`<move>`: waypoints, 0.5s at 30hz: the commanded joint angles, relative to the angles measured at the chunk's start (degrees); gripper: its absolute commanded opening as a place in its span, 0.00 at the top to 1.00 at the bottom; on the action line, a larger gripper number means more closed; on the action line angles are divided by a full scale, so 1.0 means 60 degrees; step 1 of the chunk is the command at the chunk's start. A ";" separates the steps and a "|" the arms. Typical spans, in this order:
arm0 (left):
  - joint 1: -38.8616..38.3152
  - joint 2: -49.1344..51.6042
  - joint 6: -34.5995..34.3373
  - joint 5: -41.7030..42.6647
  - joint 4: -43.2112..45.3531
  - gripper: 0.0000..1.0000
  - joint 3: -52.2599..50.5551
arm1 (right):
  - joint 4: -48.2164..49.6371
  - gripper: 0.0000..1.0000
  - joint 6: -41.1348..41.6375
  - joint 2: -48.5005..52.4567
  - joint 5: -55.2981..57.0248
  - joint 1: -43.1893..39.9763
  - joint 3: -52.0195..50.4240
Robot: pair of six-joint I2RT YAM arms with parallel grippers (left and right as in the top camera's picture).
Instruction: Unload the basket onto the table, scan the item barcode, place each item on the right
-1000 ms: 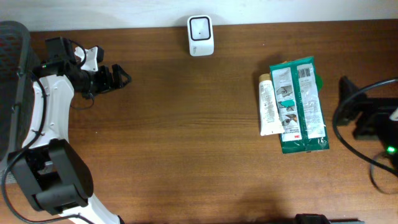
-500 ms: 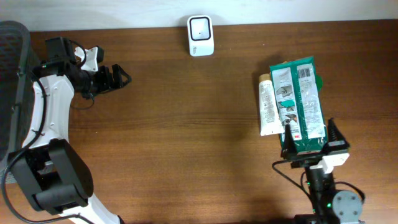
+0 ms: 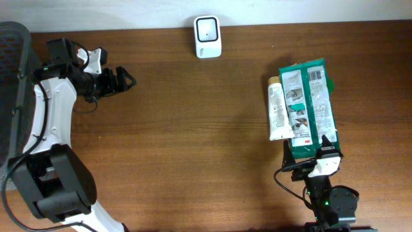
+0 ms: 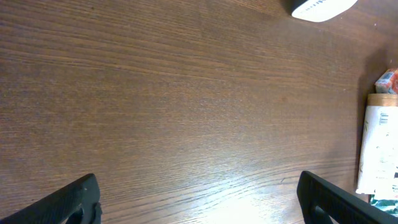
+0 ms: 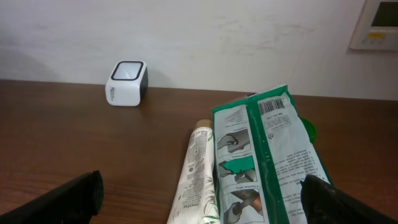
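Wall panel [image 5: 379, 23] beyond the scanner [image 5: 127, 83] (right-wrist view only)

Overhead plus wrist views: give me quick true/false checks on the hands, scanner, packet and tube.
1. The scanner stands at the far edge of the table, well apart from the green packet. True.
2. The left hand holds the tube. False: it is open and empty over bare wood, and the tube lies beside the packet.
3. The tube lies along the packet's scanner-facing side. True.
4. The right hand is shut on the packet. False: it is open at the packet's near end, gripping nothing.
5. A barcode faces up on the packet. True.
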 commanded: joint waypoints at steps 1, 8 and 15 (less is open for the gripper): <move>0.0007 0.0004 0.0186 0.0029 -0.0015 0.01 0.0036 | -0.0025 0.02 -0.0025 -0.0047 -0.0040 0.0051 -0.0069; 0.0007 0.0004 0.0186 0.0029 -0.0015 0.01 0.0036 | -0.0025 0.02 -0.0022 -0.0047 -0.0040 0.0051 -0.0069; -0.0127 -0.0601 0.0186 -0.0073 -0.0047 0.01 0.0007 | -0.0025 0.02 -0.0022 -0.0047 -0.0040 0.0051 -0.0069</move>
